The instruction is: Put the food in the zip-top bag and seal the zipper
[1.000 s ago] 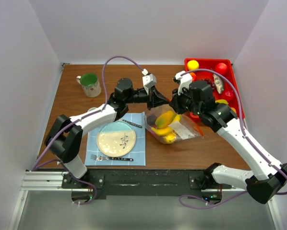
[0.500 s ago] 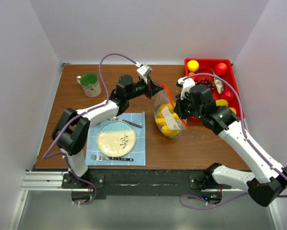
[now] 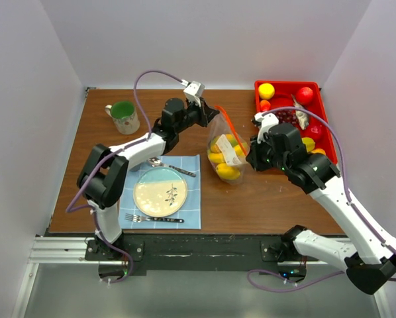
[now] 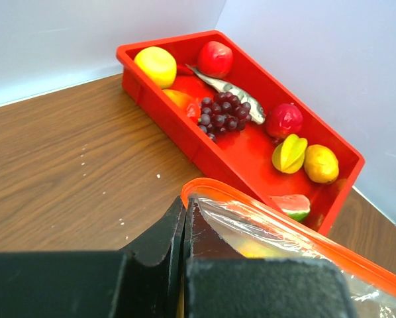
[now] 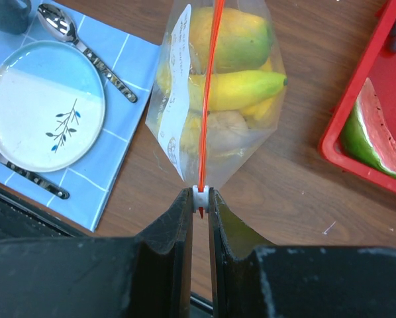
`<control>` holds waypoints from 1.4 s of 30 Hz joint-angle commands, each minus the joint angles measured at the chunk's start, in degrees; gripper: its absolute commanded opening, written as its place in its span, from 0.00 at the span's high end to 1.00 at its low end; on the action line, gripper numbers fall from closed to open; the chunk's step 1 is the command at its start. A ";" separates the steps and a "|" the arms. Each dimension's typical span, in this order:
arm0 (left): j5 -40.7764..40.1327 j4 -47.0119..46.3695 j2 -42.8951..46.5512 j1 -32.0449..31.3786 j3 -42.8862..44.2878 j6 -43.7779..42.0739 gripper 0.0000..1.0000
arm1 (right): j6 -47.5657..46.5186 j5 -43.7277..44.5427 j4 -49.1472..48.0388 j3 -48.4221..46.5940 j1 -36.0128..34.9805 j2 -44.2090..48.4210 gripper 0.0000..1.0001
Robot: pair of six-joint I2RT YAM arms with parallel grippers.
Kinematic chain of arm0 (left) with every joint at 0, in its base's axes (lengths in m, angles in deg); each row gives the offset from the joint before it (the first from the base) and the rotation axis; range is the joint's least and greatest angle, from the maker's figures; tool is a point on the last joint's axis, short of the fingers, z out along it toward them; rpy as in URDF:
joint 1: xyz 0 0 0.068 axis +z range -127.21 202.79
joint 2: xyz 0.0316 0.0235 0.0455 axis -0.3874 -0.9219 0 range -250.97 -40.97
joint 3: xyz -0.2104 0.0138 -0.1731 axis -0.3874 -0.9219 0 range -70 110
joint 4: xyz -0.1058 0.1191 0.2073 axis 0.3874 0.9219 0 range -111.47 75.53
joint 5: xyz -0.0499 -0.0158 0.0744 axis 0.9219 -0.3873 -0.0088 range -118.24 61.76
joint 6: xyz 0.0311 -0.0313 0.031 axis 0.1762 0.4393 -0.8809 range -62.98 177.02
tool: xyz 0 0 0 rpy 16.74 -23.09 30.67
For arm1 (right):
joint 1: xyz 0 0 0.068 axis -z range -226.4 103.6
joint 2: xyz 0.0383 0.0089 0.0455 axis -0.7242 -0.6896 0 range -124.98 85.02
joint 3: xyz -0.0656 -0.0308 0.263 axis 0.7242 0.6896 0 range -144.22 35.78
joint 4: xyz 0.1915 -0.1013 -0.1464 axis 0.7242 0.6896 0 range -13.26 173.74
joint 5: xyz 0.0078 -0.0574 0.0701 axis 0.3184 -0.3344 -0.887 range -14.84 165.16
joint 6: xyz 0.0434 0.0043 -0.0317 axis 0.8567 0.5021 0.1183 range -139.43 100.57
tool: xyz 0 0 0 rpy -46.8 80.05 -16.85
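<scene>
The clear zip-top bag [image 3: 226, 151] hangs upright between my two grippers, holding yellow and orange food [image 3: 224, 162]: a banana [image 5: 241, 86] and a mango [image 5: 231, 36]. My left gripper [image 3: 213, 112] is shut on the bag's back corner, at the end of the zipper [image 4: 264, 209]. My right gripper [image 3: 252, 149] is shut on the white slider [image 5: 200, 196] at the near end of the zipper [image 5: 208, 93]. The strip runs taut and straight between them. More food lies in the red tray [image 3: 284, 83]: grapes [image 4: 221, 112], a lemon [image 4: 157, 63], an apple [image 4: 214, 58].
The red tray's wall [image 4: 165, 106] stands close to the right of the bag, with a watermelon slice [image 5: 373, 136] inside. A plate [image 3: 160, 192], fork [image 3: 151, 218] and spoon [image 3: 175, 169] lie on a blue cloth at the front left. A green mug [image 3: 123, 116] stands at the back left.
The bag still hangs upright between both grippers. The left gripper drew back and left, and the right gripper moved right, stretching the strip.
</scene>
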 commanded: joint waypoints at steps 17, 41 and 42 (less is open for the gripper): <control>-2.37 5.84 -1.08 1.87 10.61 -0.42 0.39 | 6.18 16.65 1.89 -8.86 2.53 -13.64 0.93; -20.02 30.80 25.97 -7.27 -10.47 11.36 0.00 | 11.63 11.49 -4.16 -8.00 15.47 -12.30 0.01; -21.42 33.68 28.86 -7.27 -11.44 11.01 0.00 | 11.80 10.44 -4.94 -7.47 15.56 -10.97 0.01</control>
